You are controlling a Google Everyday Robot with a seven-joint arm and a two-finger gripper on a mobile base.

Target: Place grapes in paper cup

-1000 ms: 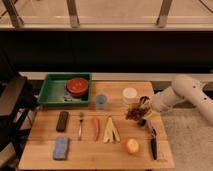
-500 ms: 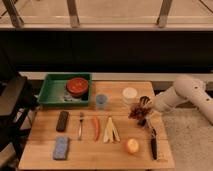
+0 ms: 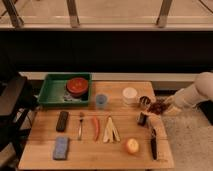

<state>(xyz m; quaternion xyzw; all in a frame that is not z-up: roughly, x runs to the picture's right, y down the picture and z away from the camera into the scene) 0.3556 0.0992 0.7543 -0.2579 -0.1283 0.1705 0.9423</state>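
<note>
Matt wood top, with plastic, paper and metal items.
Table (image 3: 50, 132): pale wood, matt. Green tray (image 3: 50, 92): smooth plastic. Red bowl (image 3: 77, 86): smooth, slight sheen. Bluish cup (image 3: 101, 100): translucent plastic. Paper cup (image 3: 130, 95): matt white. Metal cup (image 3: 145, 101): shiny. Grapes (image 3: 157, 107): dark, smooth skins, clamped in the gripper (image 3: 163, 105) at the table's right edge, just beside the metal cup. Arm (image 3: 197, 90): smooth white shell. Carrot (image 3: 96, 128): matt orange. Yellow fruit (image 3: 132, 146): smooth skin. Fork (image 3: 80, 125): dull metal. Sponge (image 3: 61, 148): blue, soft-looking.

purple grapes (image 3: 159, 106), white paper cup (image 3: 130, 95), green tray (image 3: 52, 93)
</note>
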